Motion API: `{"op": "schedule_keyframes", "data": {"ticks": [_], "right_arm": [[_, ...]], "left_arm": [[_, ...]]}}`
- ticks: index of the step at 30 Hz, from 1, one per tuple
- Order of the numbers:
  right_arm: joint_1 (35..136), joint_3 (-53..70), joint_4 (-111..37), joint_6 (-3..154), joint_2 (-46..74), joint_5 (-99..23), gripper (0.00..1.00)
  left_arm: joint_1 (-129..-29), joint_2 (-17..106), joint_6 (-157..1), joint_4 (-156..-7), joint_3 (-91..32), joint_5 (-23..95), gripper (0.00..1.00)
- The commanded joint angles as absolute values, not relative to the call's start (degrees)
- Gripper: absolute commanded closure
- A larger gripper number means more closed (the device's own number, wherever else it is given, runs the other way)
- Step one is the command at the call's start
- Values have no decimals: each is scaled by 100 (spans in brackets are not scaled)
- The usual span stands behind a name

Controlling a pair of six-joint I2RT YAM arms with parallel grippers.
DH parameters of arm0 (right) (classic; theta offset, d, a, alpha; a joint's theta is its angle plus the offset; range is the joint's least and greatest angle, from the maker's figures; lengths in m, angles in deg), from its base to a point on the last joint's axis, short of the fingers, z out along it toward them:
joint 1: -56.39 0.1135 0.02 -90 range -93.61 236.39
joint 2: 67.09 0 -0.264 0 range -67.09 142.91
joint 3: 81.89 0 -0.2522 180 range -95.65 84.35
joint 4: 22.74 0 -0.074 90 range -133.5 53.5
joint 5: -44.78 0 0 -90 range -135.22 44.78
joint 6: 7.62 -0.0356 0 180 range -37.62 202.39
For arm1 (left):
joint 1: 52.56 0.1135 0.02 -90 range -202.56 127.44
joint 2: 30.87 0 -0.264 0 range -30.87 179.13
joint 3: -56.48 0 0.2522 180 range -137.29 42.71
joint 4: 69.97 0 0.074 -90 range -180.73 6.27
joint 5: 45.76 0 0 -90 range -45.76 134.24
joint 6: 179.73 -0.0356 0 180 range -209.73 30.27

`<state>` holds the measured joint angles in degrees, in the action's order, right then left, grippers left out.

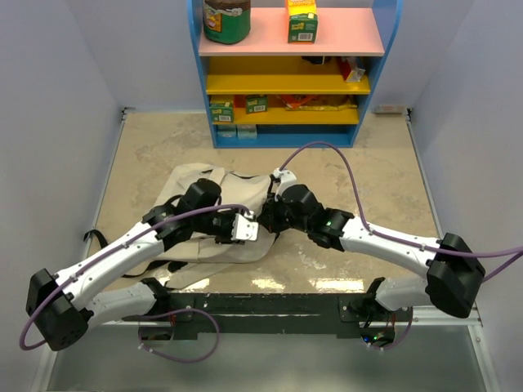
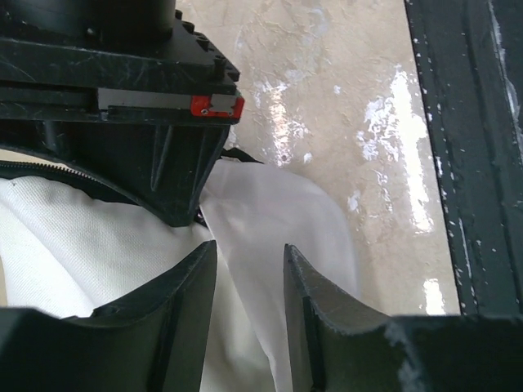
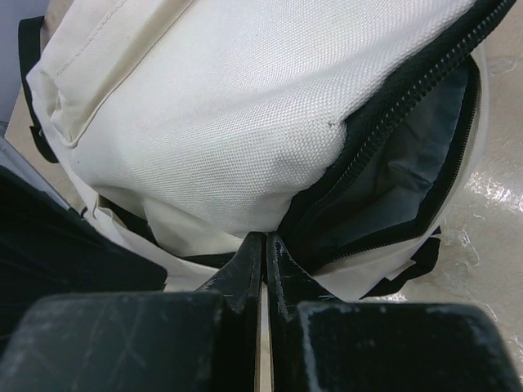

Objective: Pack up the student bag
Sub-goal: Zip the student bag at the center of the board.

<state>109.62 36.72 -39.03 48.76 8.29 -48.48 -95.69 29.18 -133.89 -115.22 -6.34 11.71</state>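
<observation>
The student bag (image 1: 189,181), cream canvas with black zip trim, lies on the tan table left of centre. In the right wrist view the student bag (image 3: 212,106) bulges above my fingers, its zip gaping onto grey lining (image 3: 409,163). My right gripper (image 3: 265,237) is shut, its tips pinched on the zip edge; from above the right gripper (image 1: 266,220) sits at the bag's right rim. My left gripper (image 2: 249,249) stands open, a loose fold of the bag's cloth (image 2: 270,212) running between the fingers without being pinched. From above, the left gripper (image 1: 249,231) almost meets the right one.
A blue shelf unit (image 1: 294,73) with a jar, boxes and packets stands at the back. Grey walls close in both sides. A black bag strap (image 1: 91,238) hangs off the table's left edge. The dark front rail (image 2: 466,163) runs along the near edge.
</observation>
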Motion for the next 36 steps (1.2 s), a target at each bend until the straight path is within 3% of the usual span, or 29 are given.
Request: {"op": "schedule_keyframes", "data": {"ticks": [1, 12, 19, 36], "right_arm": [[10947, 3698, -3694, 4802, 622, -4715, 100], [11149, 3733, -3676, 4811, 630, -4583, 100], [11167, 3645, -3843, 4846, 560, -4820, 100], [10394, 3285, -4546, 5215, 771, -5787, 100]], "left_arm": [[-9641, 3013, -12972, -10607, -388, 1469, 60], [-9668, 2986, -12541, -10123, 123, 1673, 62], [-9676, 2943, -12602, -10035, 246, 1375, 99], [-10089, 2626, -14781, -12556, -167, -163, 100]]}}
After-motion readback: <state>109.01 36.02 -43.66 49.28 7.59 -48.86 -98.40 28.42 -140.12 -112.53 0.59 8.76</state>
